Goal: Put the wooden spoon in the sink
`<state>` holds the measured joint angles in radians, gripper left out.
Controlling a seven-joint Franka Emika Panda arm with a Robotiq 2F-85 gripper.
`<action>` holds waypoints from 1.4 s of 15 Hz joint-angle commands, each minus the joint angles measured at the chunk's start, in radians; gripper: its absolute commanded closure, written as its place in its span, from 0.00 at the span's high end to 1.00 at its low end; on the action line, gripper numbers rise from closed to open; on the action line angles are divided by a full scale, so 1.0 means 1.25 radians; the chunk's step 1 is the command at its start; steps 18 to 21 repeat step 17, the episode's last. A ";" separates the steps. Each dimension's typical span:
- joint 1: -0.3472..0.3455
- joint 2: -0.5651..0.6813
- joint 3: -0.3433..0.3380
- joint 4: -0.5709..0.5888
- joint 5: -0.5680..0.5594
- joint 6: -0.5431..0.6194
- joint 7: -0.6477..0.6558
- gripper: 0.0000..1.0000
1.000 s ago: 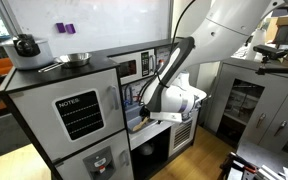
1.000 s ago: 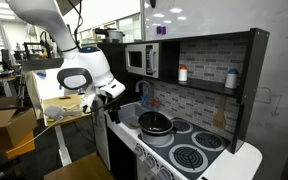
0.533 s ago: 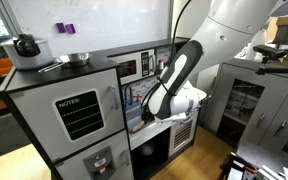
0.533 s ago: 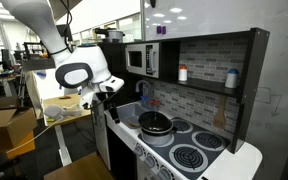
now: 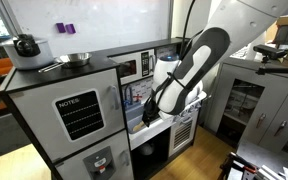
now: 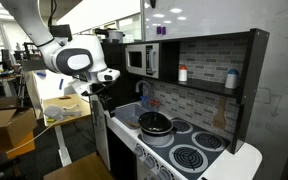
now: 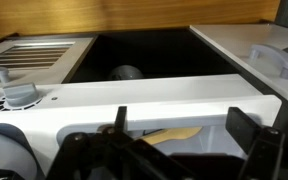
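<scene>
In an exterior view my gripper (image 5: 148, 116) hangs at the toy kitchen (image 5: 79, 100); in an exterior view, short of the dark pan (image 6: 156, 123). Wrist view: wooden spoon (image 7: 174, 135) in the sink (image 7: 174, 58), below my open fingers; not pinched.

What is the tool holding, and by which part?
Nothing; the wooden spoon is lying in the sink, below the open fingers of the tool in the wrist view.
</scene>
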<state>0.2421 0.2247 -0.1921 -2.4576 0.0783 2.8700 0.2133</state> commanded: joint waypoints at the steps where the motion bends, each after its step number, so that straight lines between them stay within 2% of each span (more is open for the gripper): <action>1: -0.031 -0.079 0.020 -0.037 -0.107 -0.093 0.034 1.00; 6: -0.068 -0.185 0.070 -0.089 -0.201 -0.210 0.058 1.00; 11: -0.101 -0.293 0.142 -0.153 -0.242 -0.297 0.075 1.00; 13: -0.111 -0.337 0.167 -0.186 -0.231 -0.287 0.085 1.00; 14: -0.108 -0.356 0.174 -0.198 -0.188 -0.275 0.083 1.00; 15: -0.117 -0.315 0.181 -0.169 -0.200 -0.284 0.069 1.00; 17: -0.118 -0.346 0.190 -0.187 -0.187 -0.284 0.072 1.00; 21: -0.118 -0.346 0.190 -0.187 -0.187 -0.284 0.072 1.00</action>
